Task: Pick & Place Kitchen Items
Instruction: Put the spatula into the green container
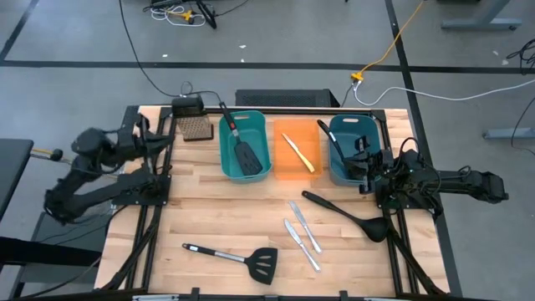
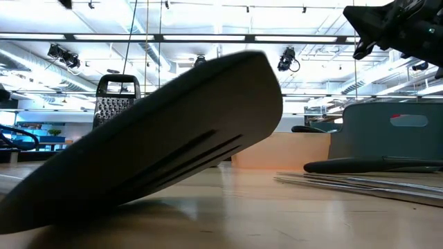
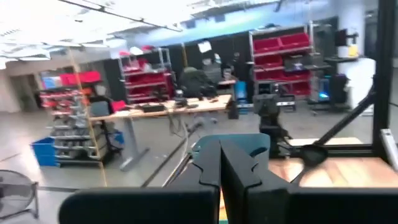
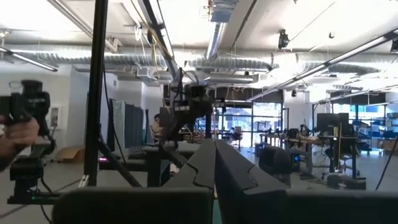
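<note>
In the high view one black slotted spatula (image 1: 238,257) lies flat near the table's near edge; its blade (image 2: 159,166) fills the low view. A second spatula (image 1: 242,150) rests in the left teal bin (image 1: 227,142). A black ladle (image 1: 347,215) and two silver knives (image 1: 301,232) lie on the table. The yellow-handled knife (image 1: 298,152) lies in the orange bin (image 1: 284,167). Another ladle (image 1: 332,140) leans in the right teal bin (image 1: 355,125). My left gripper (image 3: 221,168) hovers shut at the table's far left. My right gripper (image 4: 214,168) is shut, raised beside the right teal bin.
A metal box grater stands at the far left of the table, with a black handle on top. The three bins line the far edge. Bare wood lies between the left arm and the near spatula. A person's hand (image 4: 15,134) shows beyond the table.
</note>
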`<state>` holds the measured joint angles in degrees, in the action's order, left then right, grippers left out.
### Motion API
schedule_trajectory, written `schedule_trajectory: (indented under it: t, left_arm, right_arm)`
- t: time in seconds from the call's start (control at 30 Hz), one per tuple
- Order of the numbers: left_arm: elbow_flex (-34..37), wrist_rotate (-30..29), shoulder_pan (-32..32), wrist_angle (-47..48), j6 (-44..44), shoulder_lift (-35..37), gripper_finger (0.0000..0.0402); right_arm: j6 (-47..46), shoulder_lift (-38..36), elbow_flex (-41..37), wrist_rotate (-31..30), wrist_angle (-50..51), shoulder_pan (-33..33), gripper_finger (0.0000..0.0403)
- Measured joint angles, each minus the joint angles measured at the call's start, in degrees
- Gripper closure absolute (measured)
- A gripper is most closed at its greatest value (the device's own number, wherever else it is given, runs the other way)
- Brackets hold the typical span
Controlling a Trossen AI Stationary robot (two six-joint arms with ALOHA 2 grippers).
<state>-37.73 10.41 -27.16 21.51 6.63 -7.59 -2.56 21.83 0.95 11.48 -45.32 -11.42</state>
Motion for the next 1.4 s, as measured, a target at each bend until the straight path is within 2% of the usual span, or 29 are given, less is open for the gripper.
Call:
schedule_trajectory:
  t: [0.1,0.23,0.37,0.6,0.77,0.93,1.23,1.4]
  left_arm:
    - [5.18,-0.13,0.0,0.22,0.04,7.24,0.0401]
    - [8.44,-1.52,0.09,2.53,-0.24,7.03,0.0401]
    - [12.53,3.02,0.17,-6.96,-1.99,7.46,0.0401]
    - [16.44,-5.2,0.11,-9.32,-6.17,7.41,0.0401]
    - [23.79,-2.55,0.96,-16.9,-6.55,7.38,0.0401]
    - [30.96,-7.59,3.46,-23.7,-3.04,7.38,0.0401]
    - [32.92,-10.39,9.02,-24.41,3.09,7.38,0.0401]
    - [32.97,-10.82,10.81,-21.41,3.54,7.36,0.0401]
  right_arm:
    - [-0.01,0.0,0.0,-0.03,0.87,0.0,0.0397]
    - [-0.07,0.01,-0.02,-1.5,2.5,0.03,0.0397]
    - [-0.06,0.01,-0.02,-3.09,3.51,-0.01,0.0397]
    - [-0.09,0.01,-0.02,-3.1,3.47,0.0,0.0397]
    - [-0.09,0.01,-0.02,-3.07,3.48,0.0,0.0397]
    - [-0.12,0.01,-0.02,-3.07,3.51,0.0,0.0397]
    - [-0.4,0.01,-0.02,-3.07,4.24,0.0,0.0397]
    - [-0.4,-0.01,-0.02,-3.07,4.32,0.0,0.0397]
